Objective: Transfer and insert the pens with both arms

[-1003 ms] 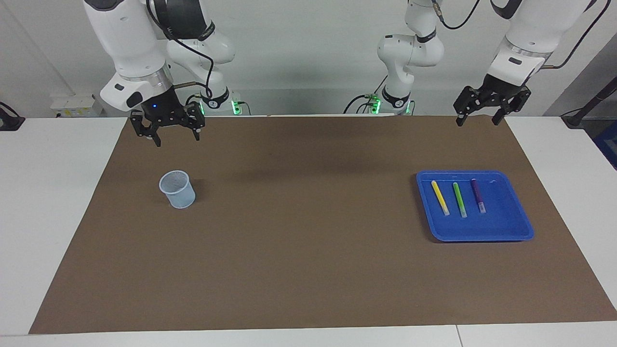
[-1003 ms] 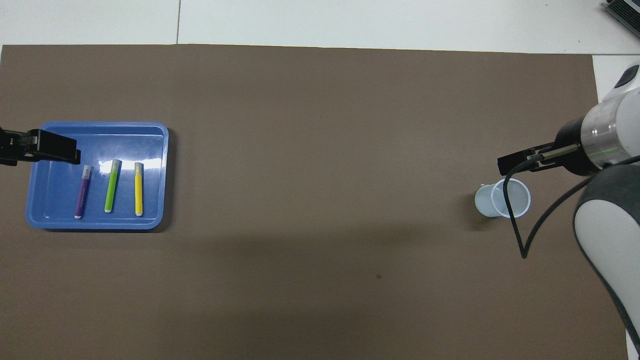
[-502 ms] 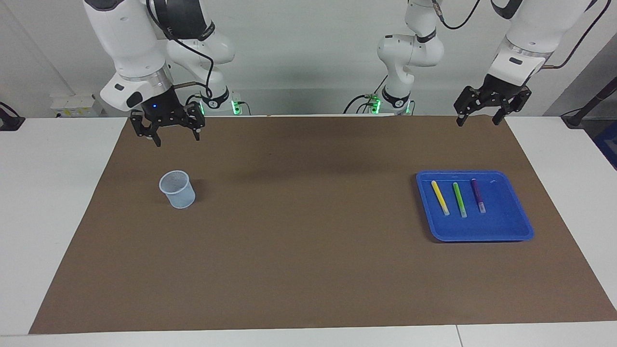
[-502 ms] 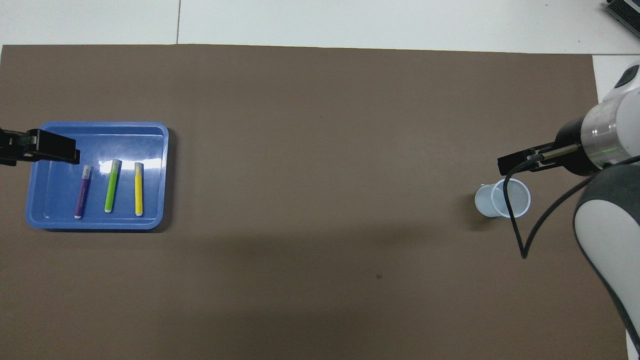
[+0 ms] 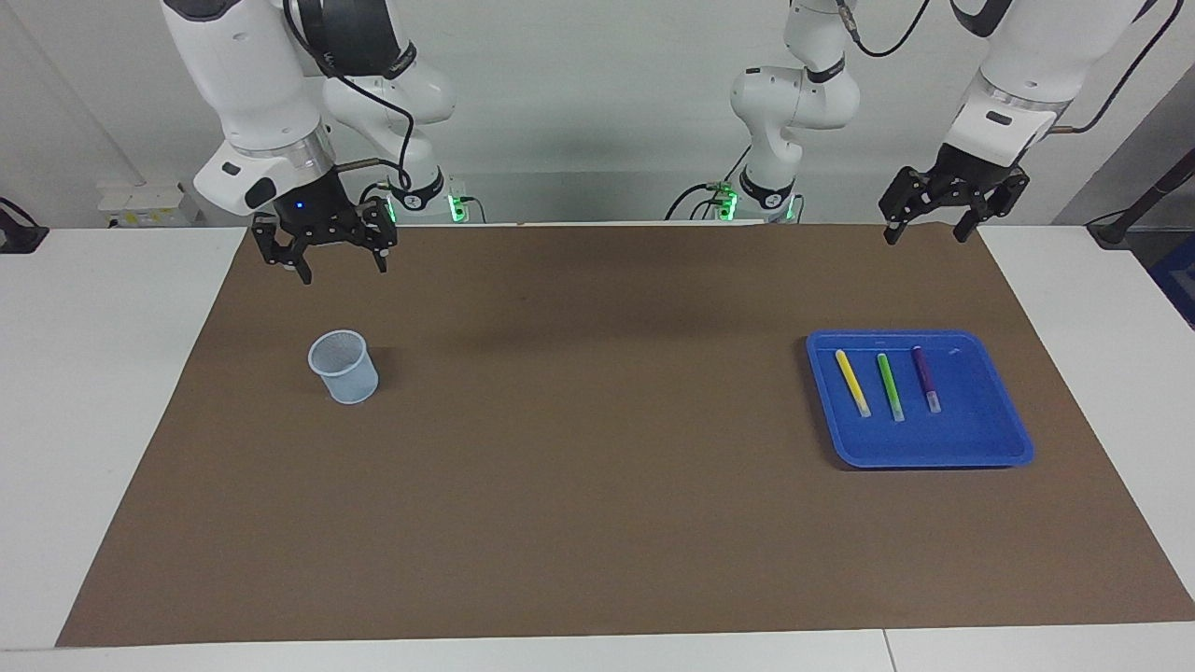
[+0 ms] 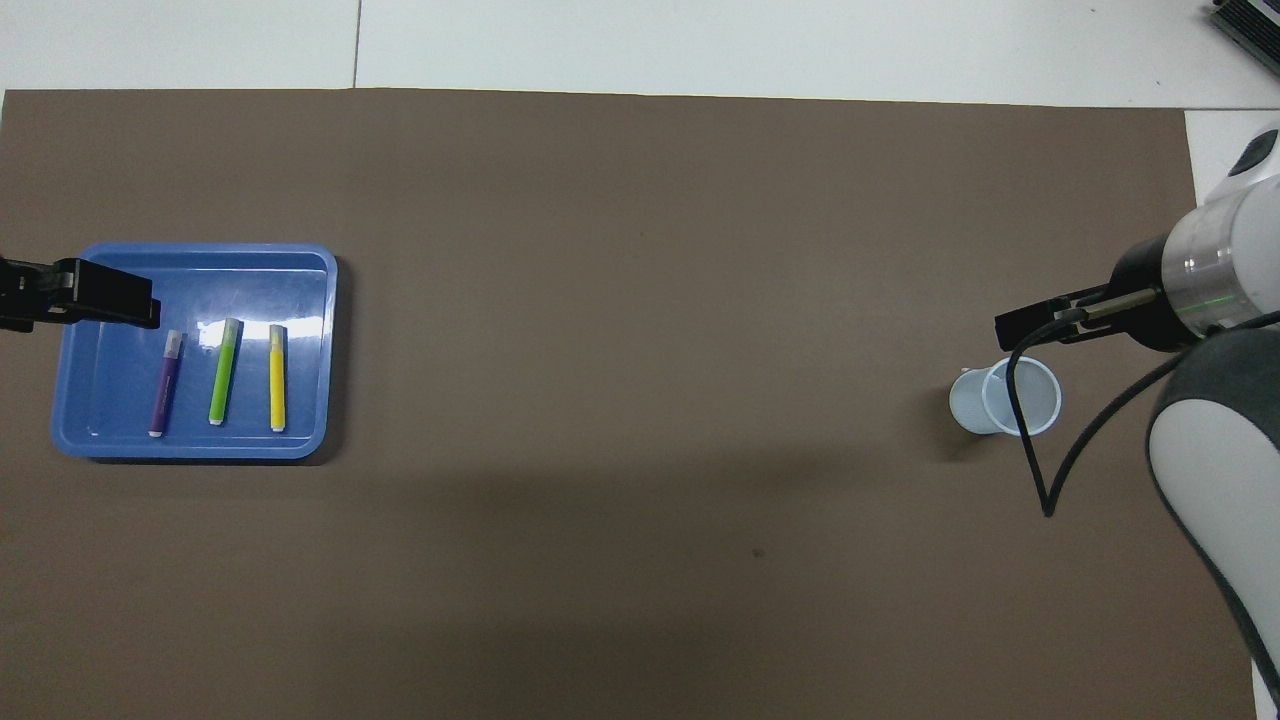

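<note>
Hands hang spread and empty high over the brown mat: the left hand (image 5: pixel 921 227) above the blue tray (image 5: pixel 1008 439), the right hand (image 5: pixel 339 264) likewise above the pale cup (image 5: pixel 344 367). The yellow pen (image 5: pixel 852 383), green pen (image 5: pixel 890 386) and purple pen (image 5: pixel 925 380) lie close together in the tray. A pinch could nudge a neighbour; a tilted insertion could tip the light cup on the desk (image 5: pixel 103 392).

Facing view: high, across the table, looking back at both arm bases. Overhead view: high above the robots' end, looking forward and steeply down, half a turn from the first. Both set well back. Shared: brown mat (image 5: pixel 597 523), blue tray (image 5: pixel 990 439) by the left gripper (image 5: pixel 926 231), cup (image 5: pixel 347 370) by the right gripper (image 5: pixel 342 265). Overhead probably catches only part of each gripper.
</note>
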